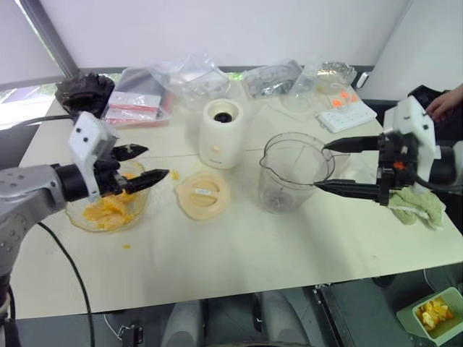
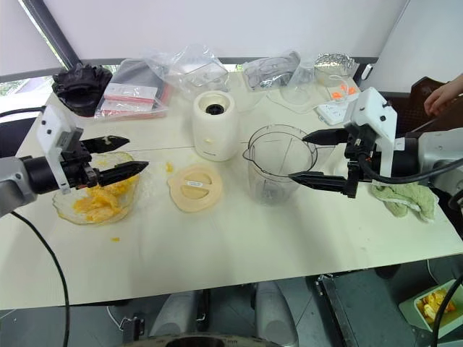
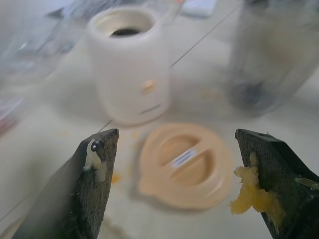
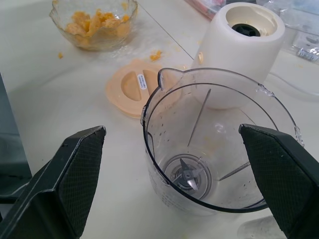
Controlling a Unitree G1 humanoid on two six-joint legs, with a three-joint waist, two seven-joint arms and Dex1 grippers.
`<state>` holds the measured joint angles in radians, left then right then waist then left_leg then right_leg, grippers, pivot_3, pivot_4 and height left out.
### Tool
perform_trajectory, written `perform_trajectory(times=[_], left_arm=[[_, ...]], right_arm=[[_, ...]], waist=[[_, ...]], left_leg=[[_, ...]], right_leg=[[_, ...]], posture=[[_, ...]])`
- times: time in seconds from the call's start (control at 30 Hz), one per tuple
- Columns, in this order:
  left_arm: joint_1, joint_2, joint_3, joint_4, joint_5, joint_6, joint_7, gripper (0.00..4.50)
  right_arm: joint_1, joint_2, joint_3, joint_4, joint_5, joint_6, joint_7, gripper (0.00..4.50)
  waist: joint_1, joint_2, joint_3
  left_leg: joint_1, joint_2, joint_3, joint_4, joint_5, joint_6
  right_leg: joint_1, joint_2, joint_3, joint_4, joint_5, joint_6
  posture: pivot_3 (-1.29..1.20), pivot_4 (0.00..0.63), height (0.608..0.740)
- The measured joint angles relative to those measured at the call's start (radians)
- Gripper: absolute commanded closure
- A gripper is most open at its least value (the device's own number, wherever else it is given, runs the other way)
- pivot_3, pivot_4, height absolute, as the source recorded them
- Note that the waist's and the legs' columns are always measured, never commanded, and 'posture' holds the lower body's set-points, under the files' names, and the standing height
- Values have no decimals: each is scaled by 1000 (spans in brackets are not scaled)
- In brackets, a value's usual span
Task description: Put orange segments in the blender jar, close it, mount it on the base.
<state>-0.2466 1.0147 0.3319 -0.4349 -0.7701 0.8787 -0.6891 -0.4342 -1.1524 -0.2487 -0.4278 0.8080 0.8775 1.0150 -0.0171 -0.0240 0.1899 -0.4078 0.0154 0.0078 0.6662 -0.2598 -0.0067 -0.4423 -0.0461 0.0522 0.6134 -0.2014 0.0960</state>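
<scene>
The blender jar (image 1: 293, 173) stands upright and uncovered on the white table (image 1: 239, 253), empty but for the blade at its bottom. Every place below is given from this jar.

The base (image 1: 221, 134) sits behind the jar and toward the robot's left, near it but apart, its dark socket facing up. The flat cream lid (image 1: 203, 194) lies on the tabletop to the jar's left, just in front of the base. Farther left, well apart from the jar, a shallow glass bowl (image 1: 108, 210) holds the orange segments (image 1: 107, 210) — a few loose scraps lie on the table near the bowl and the lid. A green cloth (image 1: 417, 204) is bunched to the jar's right.

The right gripper (image 1: 333, 165) hangs at the jar's right side, its fingers spread wide, holding nothing. The left gripper (image 1: 142, 166) hovers above the bowl's far edge, fingers apart — pulp clings to its fingertips (image 3: 256, 191), but no whole segment is gripped.
</scene>
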Motion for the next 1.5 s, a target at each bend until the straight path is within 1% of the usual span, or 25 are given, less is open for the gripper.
perform_trajectory(times=[0.13,0.23,0.3,0.37,0.43,0.6,0.73,0.83,1.0,1.13,1.23,1.33,1.5], left_arm=[[18,0,-18,84,91,3,42,611],[14,-45,-42,128,136,46,118,611],[-15,-104,-43,150,153,105,200,611],[-66,-197,-38,177,181,190,328,611],[-78,-242,-36,185,198,247,400,611],[-66,-234,-36,159,214,310,416,611],[-75,-239,4,197,261,395,486,611],[-111,-312,75,205,292,472,560,611],[-198,-496,194,199,352,614,678,611],[-261,-621,247,183,407,704,740,611],[-313,-704,284,174,452,727,788,611],[-330,-736,292,156,478,727,811,611],[-357,-786,330,154,571,727,877,611]], right_arm=[[0,0,0,0,0,-1,-7,0],[0,1,0,-1,0,-2,-10,0],[0,2,0,-3,0,-3,-13,0],[0,3,0,-4,1,-3,-15,0],[-2,3,1,-5,1,-3,-14,0],[-20,1,8,1,0,-3,-5,0],[-46,1,46,4,-6,-3,9,0],[-55,1,60,15,-10,-3,14,0],[-65,2,80,20,-13,-6,19,0],[-68,3,82,22,-19,-7,24,0],[-78,3,85,23,-21,-10,26,0],[-78,3,85,23,-21,-11,29,0],[-75,3,84,22,-25,-11,29,0]], waist=[[1,0,0],[3,0,0],[6,0,0],[7,-1,0],[5,-1,0],[-1,-2,0],[1,-2,0],[5,-2,0],[7,-4,0],[6,-4,0],[5,-4,0],[3,-4,0],[5,-4,0]], left_leg=[[0,0,0,0,0,0],[0,0,0,0,0,0],[0,0,-1,0,0,0],[0,0,-1,1,0,0],[0,0,-1,1,0,0],[0,0,-1,0,0,0],[1,0,-2,0,0,0],[0,-1,-1,1,0,0],[0,-2,-2,1,0,0],[0,-2,-3,1,0,0],[1,-2,-4,1,0,0],[1,-2,-4,1,0,0],[1,-2,-4,1,0,0]], right_leg=[[0,0,0,0,0,0],[0,-1,0,0,0,0],[0,-1,0,0,0,0],[1,-1,0,0,0,1],[1,-1,0,1,1,1],[0,0,0,2,0,0],[0,0,0,2,0,0],[1,-1,0,2,0,0],[2,-1,-1,1,1,1],[3,-1,-1,1,2,2],[3,0,-1,2,2,2],[3,0,-1,2,2,3],[3,0,-1,2,2,3]], posture=[[0,150,740],[0,150,740],[0,150,740],[0,150,740],[0,150,740],[0,150,740],[0,150,740],[0,150,740],[0,150,740],[0,150,740],[0,150,740],[0,150,740],[0,150,740]])
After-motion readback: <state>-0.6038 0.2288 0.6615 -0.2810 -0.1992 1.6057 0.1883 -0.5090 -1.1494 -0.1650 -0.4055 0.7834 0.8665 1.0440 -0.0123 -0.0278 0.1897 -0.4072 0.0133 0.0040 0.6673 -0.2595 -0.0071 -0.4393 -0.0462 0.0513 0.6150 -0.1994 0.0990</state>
